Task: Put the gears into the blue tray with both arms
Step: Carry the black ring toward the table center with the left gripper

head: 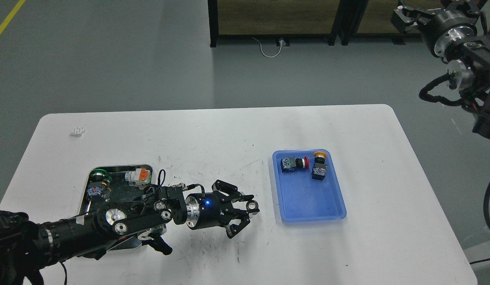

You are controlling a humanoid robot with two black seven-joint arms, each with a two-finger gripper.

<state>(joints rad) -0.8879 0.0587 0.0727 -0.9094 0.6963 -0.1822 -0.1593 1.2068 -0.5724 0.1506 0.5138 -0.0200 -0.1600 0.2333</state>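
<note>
A: Left arm (110, 225) reaches in low across the white desk (229, 134), blue light glowing on its wrist. At its tip, the left fingers (248, 209) are clamped on a gear (252, 205), a small dark ring with a pale centre, held just above the desk.

B: And where is that against the blue tray (308, 200)?

A: Just to the left of it, near the tray's lower left corner, a strip of bare desk between them. The gear is outside the tray.

B: What is in the tray?

A: Two push-button switches at the far end: one with a red cap (293, 163) lying on its side, one with a yellow cap (319, 165) just to its right. The near half is bare blue plastic.

B: The second gear?

A: I can't pick it out. Behind the left arm sits the steel tray (144, 167), partly hidden, with a green-capped switch (97, 178) and an orange-and-white part (139, 175) inside.

B: Right arm?

A: Right arm (466, 55) is up high at the top right corner, well apart from the desk. Its gripper (405, 18) shows small and dark there; I cannot tell whether the fingers are apart or together.

B: Anything else?

A: A small white scrap (77, 131) near the far left corner, and dark scuff marks across the middle.
</note>
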